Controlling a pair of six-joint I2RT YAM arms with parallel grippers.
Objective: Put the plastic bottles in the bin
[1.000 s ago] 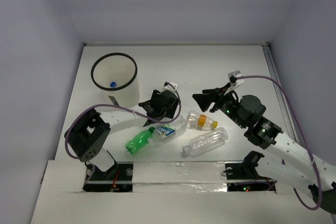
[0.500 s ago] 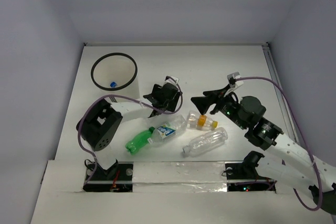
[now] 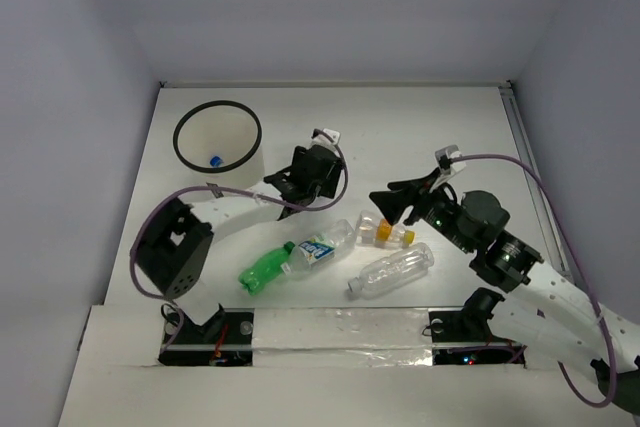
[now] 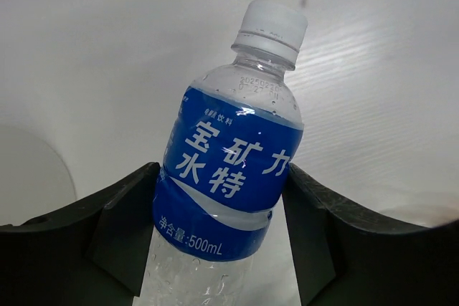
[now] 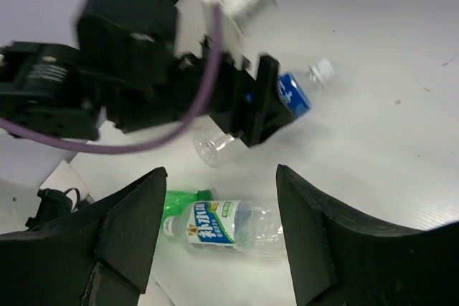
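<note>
Left gripper (image 4: 219, 180) grasps blue-label bottle (image 4: 240, 112); right gripper (image 5: 219, 180) spread, empty.
Labelled clear bottle (image 5: 219, 227) lies ahead of right gripper; bin (image 3: 236, 179) near left gripper.

Soft, even light is falling from above my arms, casting only faint shadows on the table (image 3: 420, 127). My left wrist camera is showing the bottle (image 4: 229, 170) sharp, small glints shining on its label, upper corners shading grey. My right wrist camera is smearing my left arm (image 5: 122, 41) with blur.
</note>
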